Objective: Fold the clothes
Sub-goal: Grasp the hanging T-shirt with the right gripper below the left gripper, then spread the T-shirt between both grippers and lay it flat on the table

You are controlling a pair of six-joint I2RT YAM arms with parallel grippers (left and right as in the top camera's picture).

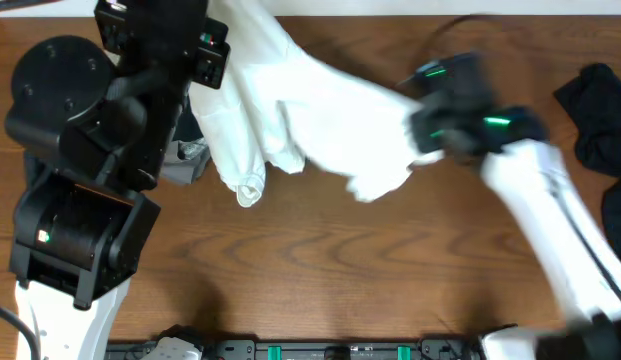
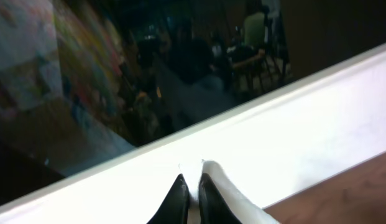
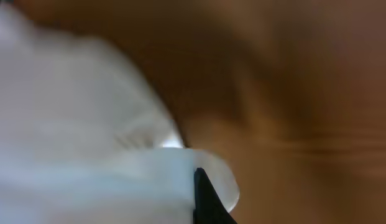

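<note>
Overhead shows the crumpled white cloth garment (image 1: 310, 110) strung left-to-right over the brown wooden surface (image 1: 340, 270) between both arms. The left gripper (image 2: 189, 186) has jaws pinched on its edge. The right gripper (image 1: 445, 115) is too blurry, can't tell.

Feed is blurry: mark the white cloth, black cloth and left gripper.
white cloth (image 1: 320, 110): overhead, bunched middle.
black cloth (image 1: 602, 115): overhead, its middle.
left gripper (image 2: 191, 180): left wrist, between fingertips.
</note>
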